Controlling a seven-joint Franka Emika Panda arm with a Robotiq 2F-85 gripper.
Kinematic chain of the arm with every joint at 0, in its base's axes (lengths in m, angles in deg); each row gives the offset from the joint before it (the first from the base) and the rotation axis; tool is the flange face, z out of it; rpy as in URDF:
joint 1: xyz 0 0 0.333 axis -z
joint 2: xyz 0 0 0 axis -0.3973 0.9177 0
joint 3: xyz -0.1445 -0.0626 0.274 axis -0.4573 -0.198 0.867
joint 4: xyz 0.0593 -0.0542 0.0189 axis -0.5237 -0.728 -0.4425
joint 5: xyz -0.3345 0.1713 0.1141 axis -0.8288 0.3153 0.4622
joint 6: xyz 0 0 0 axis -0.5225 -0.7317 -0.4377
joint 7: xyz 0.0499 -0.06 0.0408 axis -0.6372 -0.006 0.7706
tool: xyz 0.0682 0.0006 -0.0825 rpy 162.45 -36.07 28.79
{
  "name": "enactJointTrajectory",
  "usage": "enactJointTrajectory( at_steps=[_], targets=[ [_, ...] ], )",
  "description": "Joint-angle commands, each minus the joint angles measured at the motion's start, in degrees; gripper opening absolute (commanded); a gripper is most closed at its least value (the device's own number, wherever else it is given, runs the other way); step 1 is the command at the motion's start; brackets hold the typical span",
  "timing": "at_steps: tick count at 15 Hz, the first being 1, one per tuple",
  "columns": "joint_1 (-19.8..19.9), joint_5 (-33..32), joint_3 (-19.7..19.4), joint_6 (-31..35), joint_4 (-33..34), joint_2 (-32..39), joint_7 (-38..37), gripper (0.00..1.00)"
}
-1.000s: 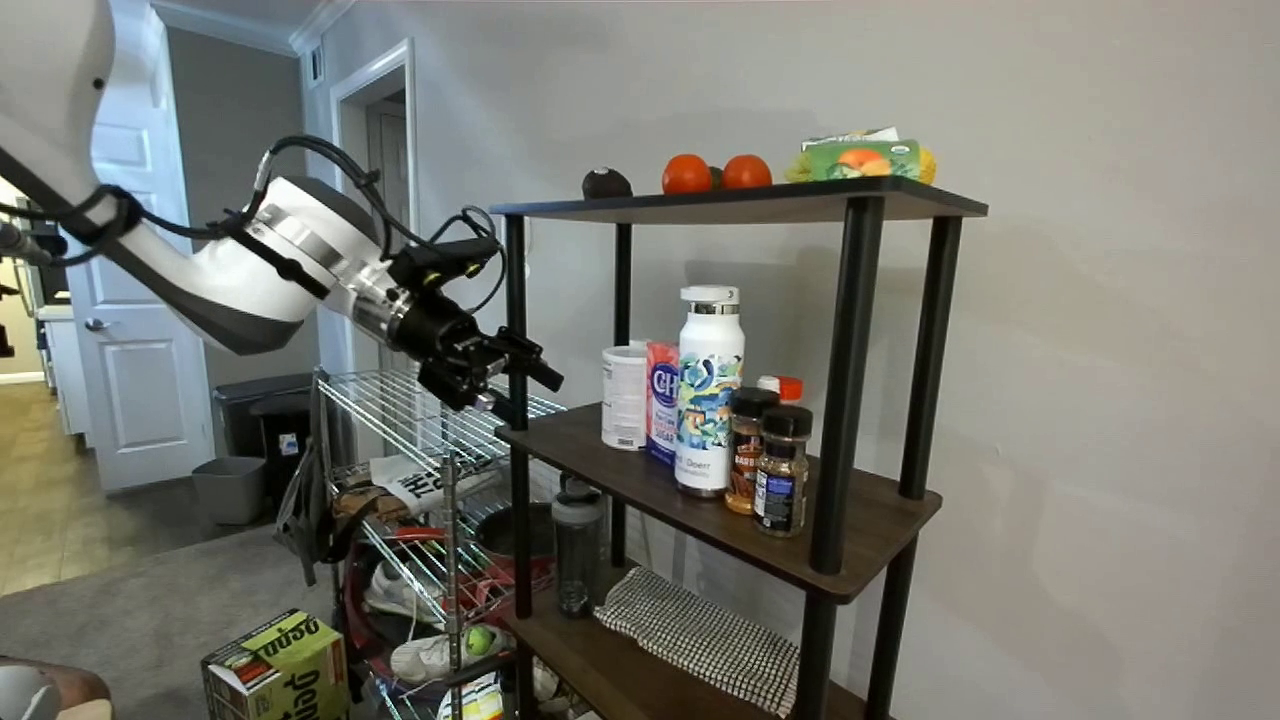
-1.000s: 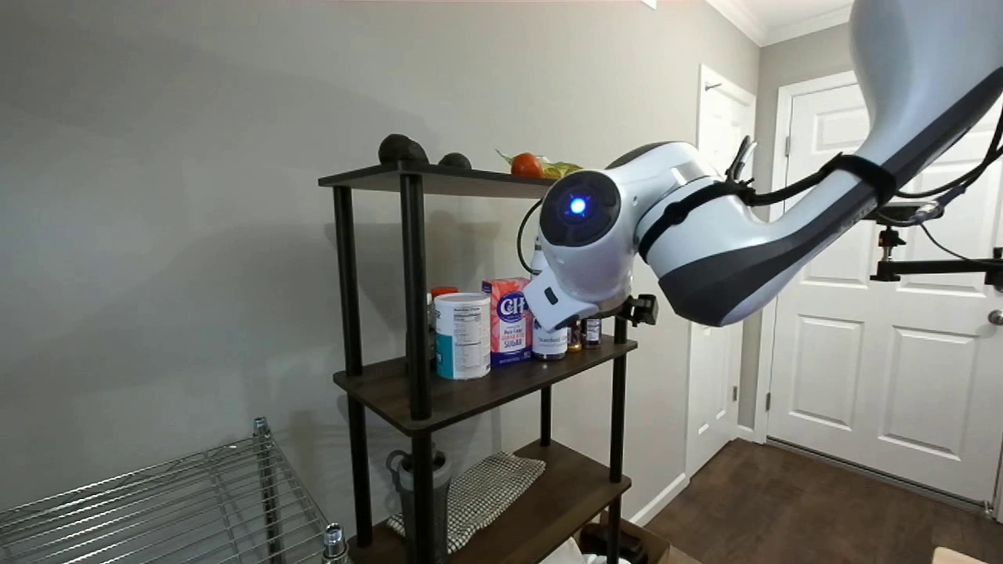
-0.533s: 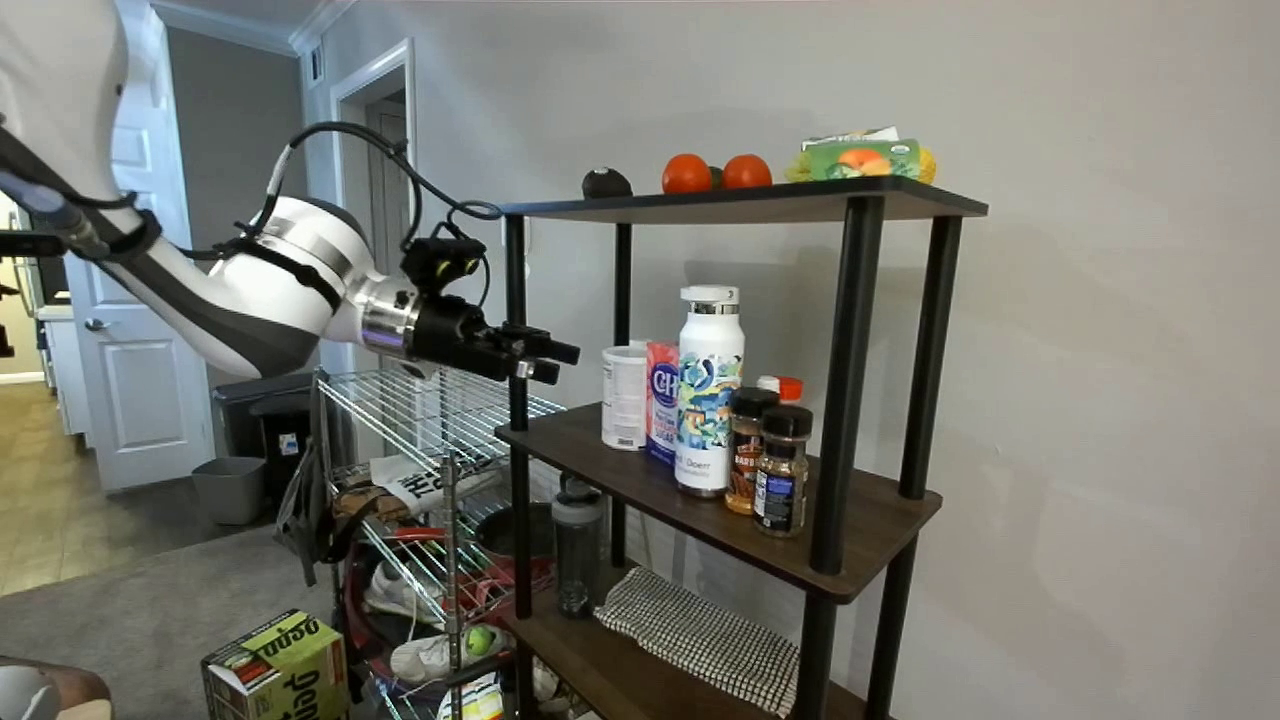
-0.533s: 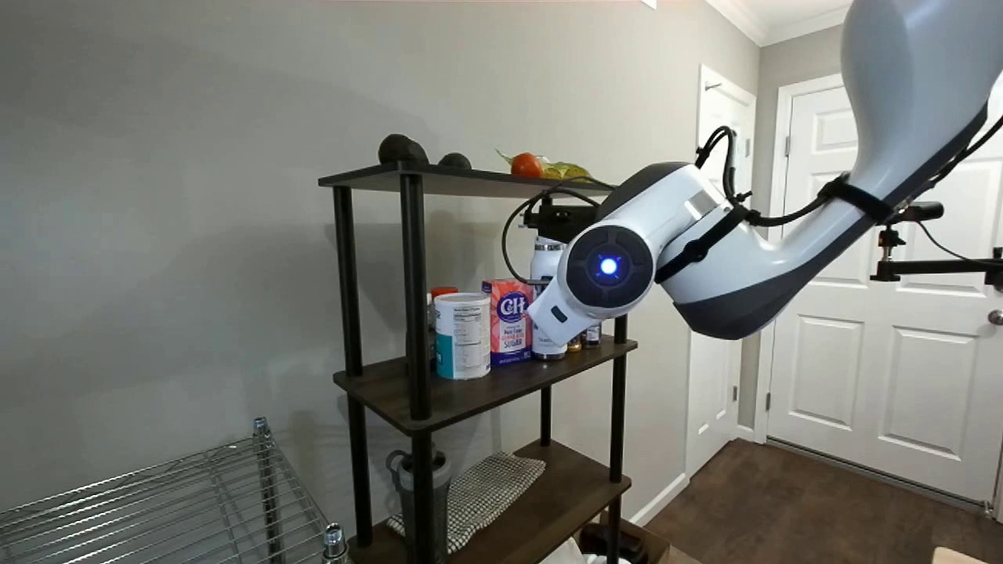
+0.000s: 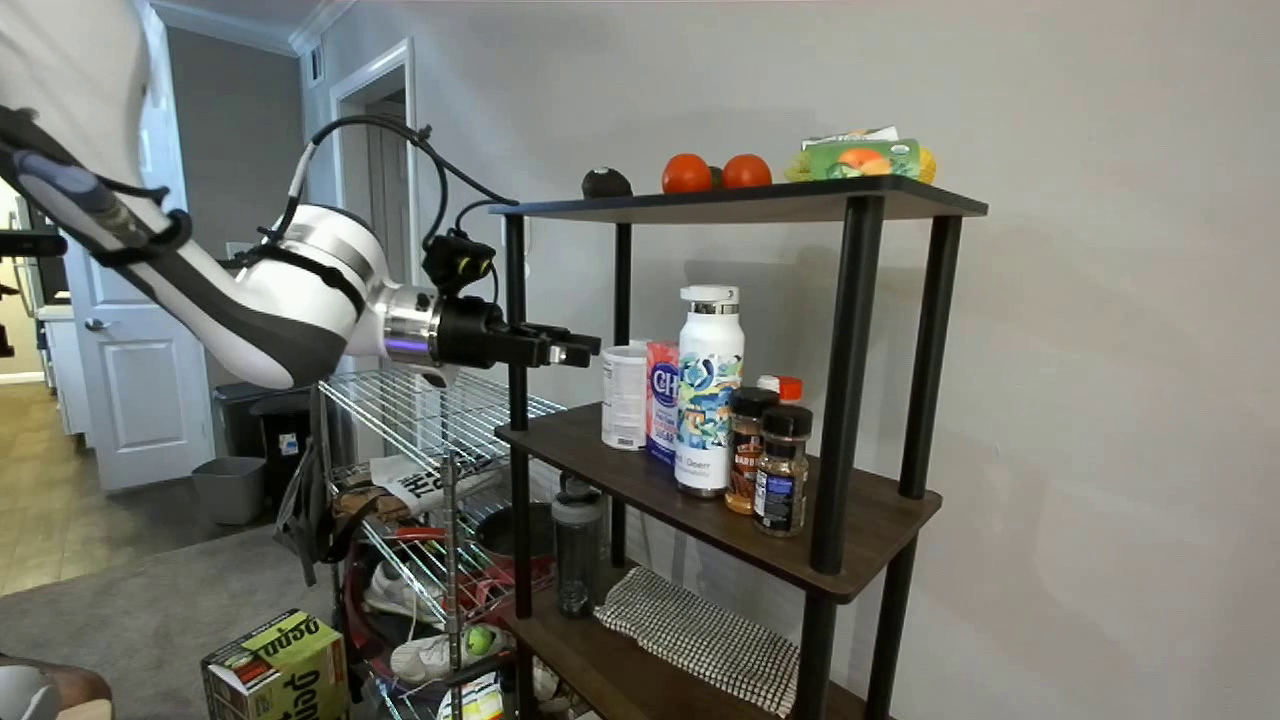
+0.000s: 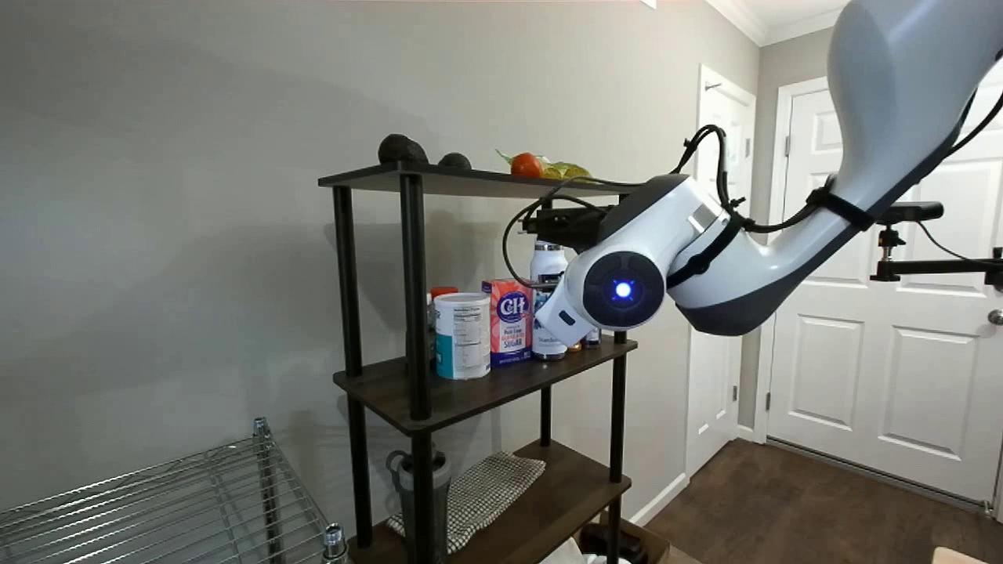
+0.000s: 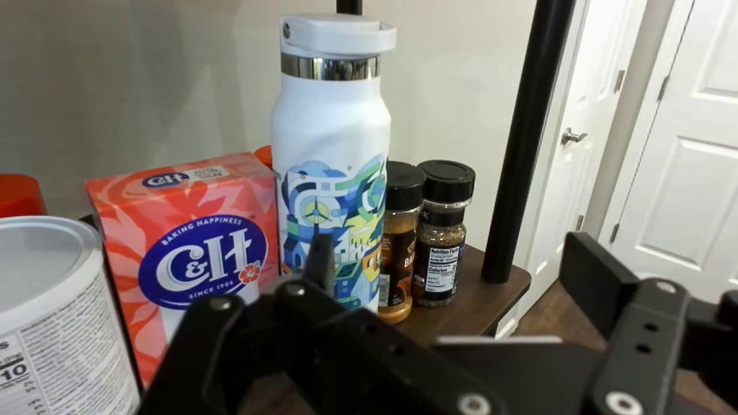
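I'm hovering the gripper (image 7: 455, 271) with fingers (image 7: 595, 276) spread wide, nothing between them, no contact showing. The white city-print bottle (image 7: 331, 124) is standing upright on the middle shelf (image 5: 882, 508), beyond the left fingertip (image 7: 320, 259) in the wrist view, not centred in the gap. My read: working cleanly here is calling for a level wrist, slow moves, and sideways correction before any forward creep; the bottle's looking tall and narrow, so a left-finger bump could be tipping it.

Counts, near to far: one white canister (image 7: 69, 334) and one C&H sugar box (image 7: 202, 262) are sitting left of the fingers, one bottle ahead. Two black-capped spice jars (image 7: 439, 245) are showing through the gap, past the bottle. Two red caps (image 7: 20, 195) are poking up behind, left of the fingers, mostly hidden below. Above the fingers, in an exterior view, two tomatoes (image 5: 687, 174) and one fruit-printed pack (image 5: 865, 160) are resting; in an exterior view two avocados (image 6: 402, 149) are also showing. Below, one shaker bottle (image 5: 578, 560) is standing, one checkered cloth (image 5: 700, 640) lying.
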Motion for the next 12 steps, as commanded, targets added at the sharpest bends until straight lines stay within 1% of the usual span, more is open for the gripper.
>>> enactJointTrajectory(
  at_steps=[1,7,10,12],
  targets=[
    [0.64,-0.23,0.46,0.01,0.05,0.22,-0.04,1.00],
    [0.64,-0.29,0.43,0.03,0.06,0.31,-0.04,1.00],
    [1.13,-2.42,-0.06,0.96,1.39,1.60,-0.91,1.00],
    [1.60,-3.04,-0.83,2.79,2.72,2.86,-0.98,1.00]
  ],
)
